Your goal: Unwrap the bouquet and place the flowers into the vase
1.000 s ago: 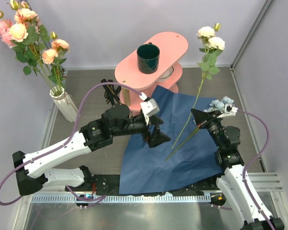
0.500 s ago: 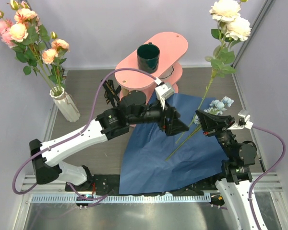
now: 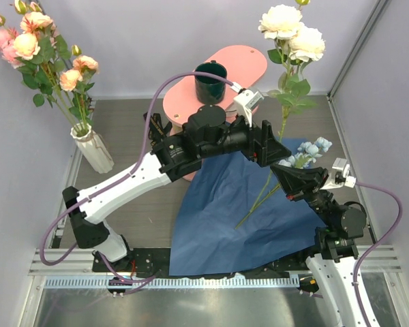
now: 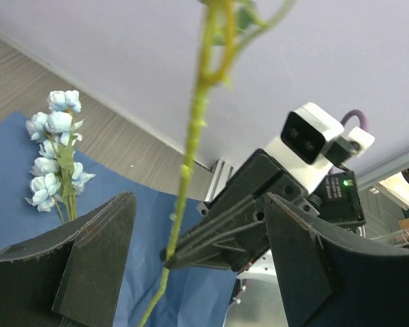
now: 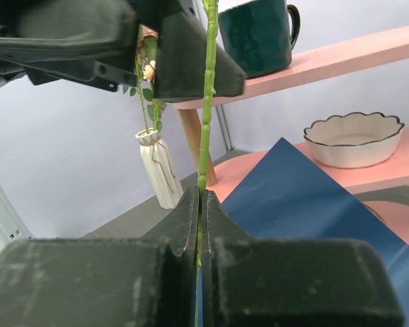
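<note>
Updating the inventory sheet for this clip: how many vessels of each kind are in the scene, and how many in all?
Vase: 1
Mug: 1
Bowl: 1
Total: 3

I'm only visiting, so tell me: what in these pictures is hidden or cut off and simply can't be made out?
Left wrist view: the rose stem loses its blooms past the top edge.
Right wrist view: the stem's lower end, hidden behind the right gripper.
Top view: the bowl, covered by the left arm and pink shelf.
</note>
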Tool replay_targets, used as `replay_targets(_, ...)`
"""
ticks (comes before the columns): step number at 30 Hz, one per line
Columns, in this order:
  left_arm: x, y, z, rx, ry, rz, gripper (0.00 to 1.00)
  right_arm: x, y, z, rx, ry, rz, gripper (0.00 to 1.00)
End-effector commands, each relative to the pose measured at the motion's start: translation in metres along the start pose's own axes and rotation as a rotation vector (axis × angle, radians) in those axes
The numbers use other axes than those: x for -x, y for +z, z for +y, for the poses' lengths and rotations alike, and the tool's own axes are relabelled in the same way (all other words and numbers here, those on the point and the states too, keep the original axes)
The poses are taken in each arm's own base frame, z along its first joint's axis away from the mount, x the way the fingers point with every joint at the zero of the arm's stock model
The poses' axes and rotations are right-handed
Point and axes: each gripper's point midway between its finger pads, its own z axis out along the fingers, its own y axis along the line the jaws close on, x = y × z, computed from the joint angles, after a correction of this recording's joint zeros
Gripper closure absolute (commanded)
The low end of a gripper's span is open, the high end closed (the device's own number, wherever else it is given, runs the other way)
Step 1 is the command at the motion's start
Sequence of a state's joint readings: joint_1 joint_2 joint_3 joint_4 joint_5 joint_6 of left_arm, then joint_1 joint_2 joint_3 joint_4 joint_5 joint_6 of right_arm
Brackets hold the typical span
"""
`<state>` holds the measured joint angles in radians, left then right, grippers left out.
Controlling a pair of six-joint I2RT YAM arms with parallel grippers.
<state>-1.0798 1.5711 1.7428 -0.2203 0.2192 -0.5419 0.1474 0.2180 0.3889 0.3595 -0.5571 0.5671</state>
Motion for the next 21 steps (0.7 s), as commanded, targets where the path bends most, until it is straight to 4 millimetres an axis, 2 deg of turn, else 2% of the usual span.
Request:
replay_targets(1, 0.020, 0.003, -0.002, 0.033, -0.002, -0.041, 0.22, 0.019, -0.002, 0.022, 0.085, -0.041, -0.062, 0.99)
replay_targets(9, 0.032, 0.003, -0.007, 0.023, 0.006, -0.076, 0.48, 0.015, -0.001, 0.022, 0.100, -0.027, -0.052, 0.99)
replay_targets(16, 0.034, 0.001, -0.012, -0.001, 0.016, -0.078, 0.63, 0.010, 0.000, 0.022, 0.114, -0.017, -0.037, 0.99)
replay_targets(19, 0.034, 0.000, -0.011, 0.007, 0.028, -0.073, 0.77, 0.008, 0.000, 0.023, 0.124, -0.010, -0.030, 0.99)
replay_targets(21, 0.036, -0.003, -0.012, 0.007, 0.033, -0.075, 0.90, 0.007, 0.000, 0.023, 0.128, -0.008, -0.027, 0.99)
